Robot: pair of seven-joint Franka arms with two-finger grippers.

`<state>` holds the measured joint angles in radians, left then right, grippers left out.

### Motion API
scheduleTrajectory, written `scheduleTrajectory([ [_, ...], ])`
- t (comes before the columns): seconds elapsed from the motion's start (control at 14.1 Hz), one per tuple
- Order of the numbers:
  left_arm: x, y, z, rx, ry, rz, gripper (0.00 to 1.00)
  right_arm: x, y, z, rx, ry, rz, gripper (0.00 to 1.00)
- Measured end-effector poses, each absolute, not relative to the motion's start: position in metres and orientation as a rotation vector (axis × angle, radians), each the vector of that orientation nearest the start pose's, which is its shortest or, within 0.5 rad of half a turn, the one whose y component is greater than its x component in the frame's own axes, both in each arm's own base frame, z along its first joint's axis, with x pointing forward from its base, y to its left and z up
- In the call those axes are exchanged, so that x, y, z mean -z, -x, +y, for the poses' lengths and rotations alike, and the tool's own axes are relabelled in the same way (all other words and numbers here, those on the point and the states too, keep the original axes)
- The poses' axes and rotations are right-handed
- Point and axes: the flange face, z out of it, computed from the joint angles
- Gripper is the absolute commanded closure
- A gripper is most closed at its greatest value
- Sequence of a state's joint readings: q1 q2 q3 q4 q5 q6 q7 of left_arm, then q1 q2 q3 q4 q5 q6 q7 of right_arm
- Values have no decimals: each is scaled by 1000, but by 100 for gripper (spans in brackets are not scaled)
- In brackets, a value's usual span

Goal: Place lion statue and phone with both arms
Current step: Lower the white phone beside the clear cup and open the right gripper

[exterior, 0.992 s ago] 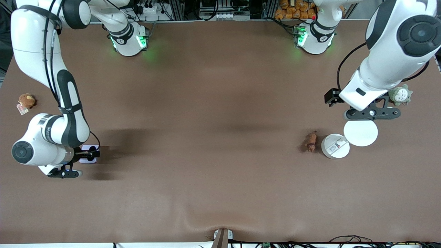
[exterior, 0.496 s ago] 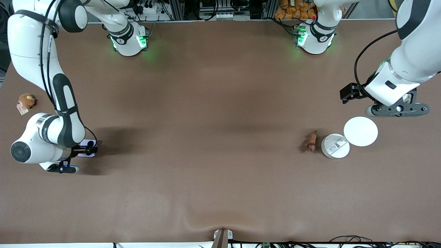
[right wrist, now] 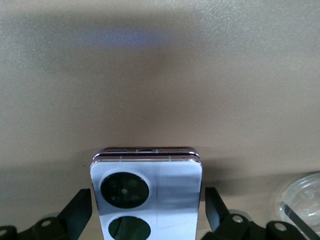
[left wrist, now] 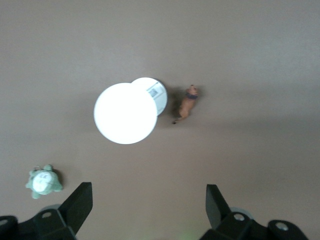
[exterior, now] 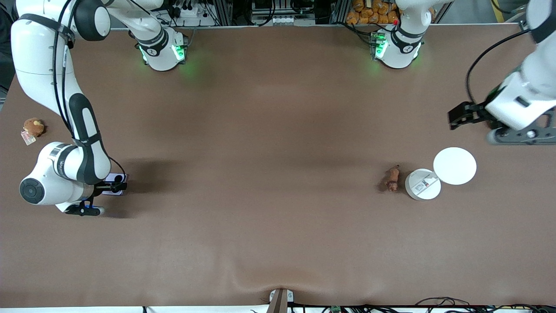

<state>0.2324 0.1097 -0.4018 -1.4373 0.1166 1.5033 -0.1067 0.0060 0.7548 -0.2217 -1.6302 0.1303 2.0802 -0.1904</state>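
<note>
Since a second ago the left gripper (left wrist: 145, 207) has swung away, fingers spread, empty. Right gripper (right wrist: 146, 210) fingers parted around the pale lilac folded phone (right wrist: 146, 197) on the brown counter (exterior: 269, 174); the small brown-orange lion statue (exterior: 392, 178) lies beside the white discs (exterior: 454, 165).

Lay near the left arm's end of the table: lion statue (exterior: 392, 178) just beside a round box (exterior: 422, 184), the box's edge under a round lid (exterior: 455, 165), with a plush (left wrist: 44, 181) apart from them. Rested at the right arm's end: phone (exterior: 116, 178), nearer the front camera than a tagged plush toy (exterior: 32, 127).
</note>
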Motion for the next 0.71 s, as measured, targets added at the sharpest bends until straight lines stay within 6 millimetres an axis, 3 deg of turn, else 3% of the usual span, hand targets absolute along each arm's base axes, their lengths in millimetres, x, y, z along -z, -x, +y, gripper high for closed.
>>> scheduleTrajectory([
  [0.21,-638,-553,-41,-55,3105,45,0,-165,-644,-121,-450,3104,105,0],
  [0.43,-636,-524,-35,-89,3120,40,0,-188,-656,-116,-386,3111,68,0],
  [0.57,-638,-512,-40,-89,3119,55,0,-233,-666,-107,-328,3109,29,0],
  [0.71,-640,-506,-41,-89,3118,58,0,-303,-670,-97,-259,3099,-22,0],
])
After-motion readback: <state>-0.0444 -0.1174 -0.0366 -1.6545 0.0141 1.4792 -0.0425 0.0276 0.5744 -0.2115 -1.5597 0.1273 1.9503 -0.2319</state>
